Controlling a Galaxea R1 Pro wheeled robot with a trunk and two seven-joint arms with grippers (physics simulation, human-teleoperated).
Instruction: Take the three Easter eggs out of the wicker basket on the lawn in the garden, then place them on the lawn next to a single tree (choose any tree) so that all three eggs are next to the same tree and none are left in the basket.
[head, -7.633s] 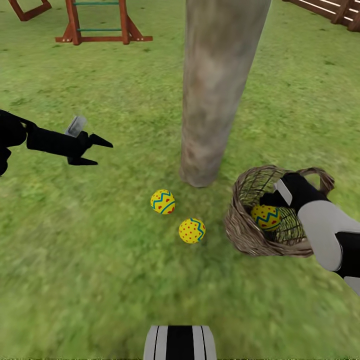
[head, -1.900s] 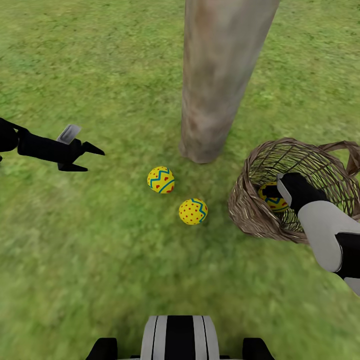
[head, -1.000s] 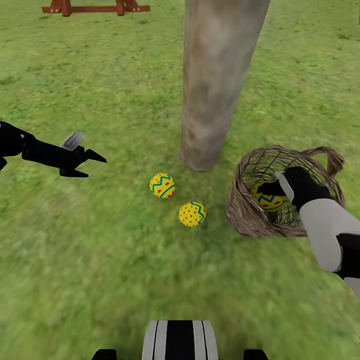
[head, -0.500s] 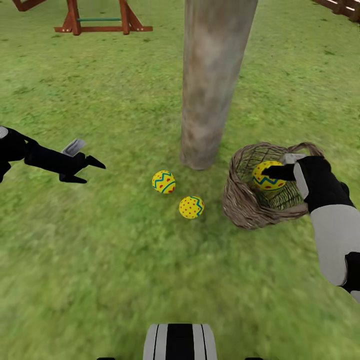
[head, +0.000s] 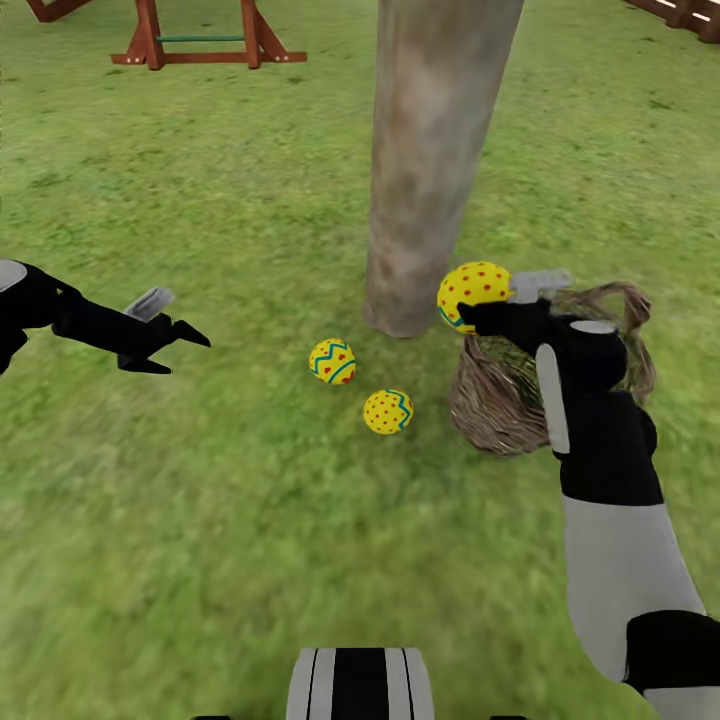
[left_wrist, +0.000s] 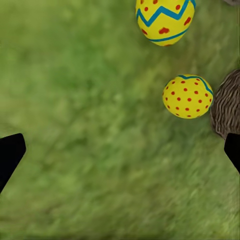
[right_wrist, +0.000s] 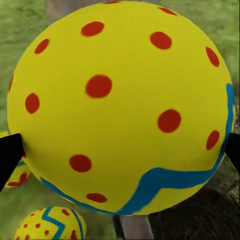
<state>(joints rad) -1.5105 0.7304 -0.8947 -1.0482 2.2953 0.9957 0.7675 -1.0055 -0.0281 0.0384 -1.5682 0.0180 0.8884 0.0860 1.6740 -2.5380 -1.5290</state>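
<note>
— Above the wicker basket (head: 510, 400), just beside the tree (head: 430, 170), where exactly was the third egg (head: 474, 296)?

— Pinched between the fingertips of the right gripper (head: 470, 312), clear of the rim. The other two eggs (head: 332, 361) lay on the lawn (head: 250, 520) near the trunk's foot, close together.

— How did it look to handle?

— Smooth, round and hard, I'd judge; likely light, but apt to squirt out of a two-point pinch. In the right wrist view the tips sat at its widest girth, which seemed the safest hold.

— And the other arm?

— The left gripper (head: 185, 340) hung over the grass with its jaws spread, holding nothing, well apart from the eggs.
</note>
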